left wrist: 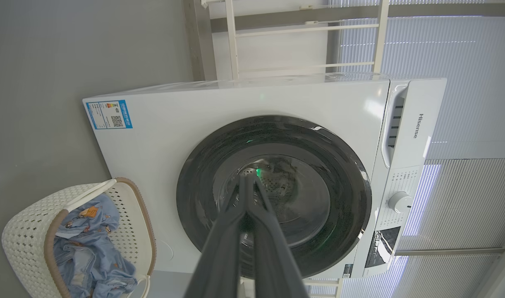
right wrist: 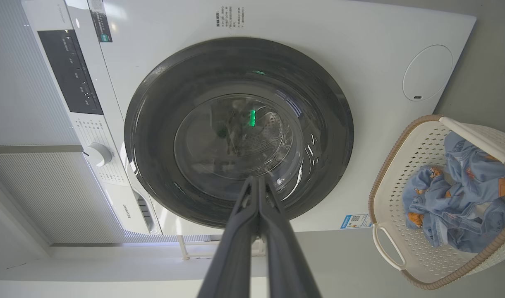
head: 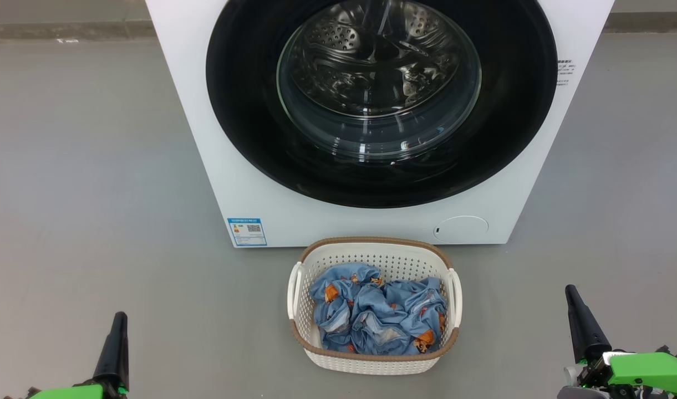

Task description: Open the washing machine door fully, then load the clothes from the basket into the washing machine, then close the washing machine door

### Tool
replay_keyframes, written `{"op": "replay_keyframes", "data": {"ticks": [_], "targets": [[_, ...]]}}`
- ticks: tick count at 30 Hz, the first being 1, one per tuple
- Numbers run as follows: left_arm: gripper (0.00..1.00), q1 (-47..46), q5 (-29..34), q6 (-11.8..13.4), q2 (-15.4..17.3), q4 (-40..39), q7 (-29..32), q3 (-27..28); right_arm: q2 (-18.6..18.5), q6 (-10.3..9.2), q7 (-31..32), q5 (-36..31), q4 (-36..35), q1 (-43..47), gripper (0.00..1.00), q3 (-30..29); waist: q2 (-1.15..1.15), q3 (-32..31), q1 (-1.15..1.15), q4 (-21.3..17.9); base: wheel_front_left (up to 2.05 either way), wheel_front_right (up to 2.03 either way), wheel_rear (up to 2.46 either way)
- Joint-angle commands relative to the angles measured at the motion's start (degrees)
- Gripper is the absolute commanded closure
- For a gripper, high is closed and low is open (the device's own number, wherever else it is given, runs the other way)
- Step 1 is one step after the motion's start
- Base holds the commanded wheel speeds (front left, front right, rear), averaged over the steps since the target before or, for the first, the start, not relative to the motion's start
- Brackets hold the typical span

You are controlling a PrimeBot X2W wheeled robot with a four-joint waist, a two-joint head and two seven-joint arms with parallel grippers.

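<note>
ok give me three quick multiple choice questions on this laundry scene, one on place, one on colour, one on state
1. Where does the cream-white perforated plastic basket stand?
A. on top of the machine
B. on the grey floor in front of the white boxy front-loading washing machine
C. inside the machine

2. What colour are the crumpled fabric clothes in the basket?
A. light blue with orange prints
B. plain red
C. black

3. What state is the large round glossy black-rimmed glass door in?
A. swung fully open
B. taken off
C. shut

Key:
1 B, the basket sits on the floor just before the machine's front.
2 A, blue cloth with small orange figures lies in it.
3 C, the door lies flush against the machine's front.
</note>
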Motion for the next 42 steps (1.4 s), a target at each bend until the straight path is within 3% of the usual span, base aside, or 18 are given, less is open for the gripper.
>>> {"op": "replay_keyframes", "data": {"ticks": [1, 42], "targets": [[1.00, -2.4, 0.3, -0.2, 1.1, -1.2, 0.1, 1.8, -0.1, -0.05, 0.4, -0.6, -1.3, -2.6, 1.00, 1.4, 0.00, 0.0, 0.00, 0.0, 0.00, 0.00, 0.00], [1.00, -2.4, 0.3, -0.2, 1.1, -1.2, 0.1, 1.8, -0.1, -0.05, 0.5, -0.6, -1.3, -2.6, 1.00, 1.3, 0.00, 0.0, 0.00, 0.0, 0.00, 0.00, 0.00]]}}
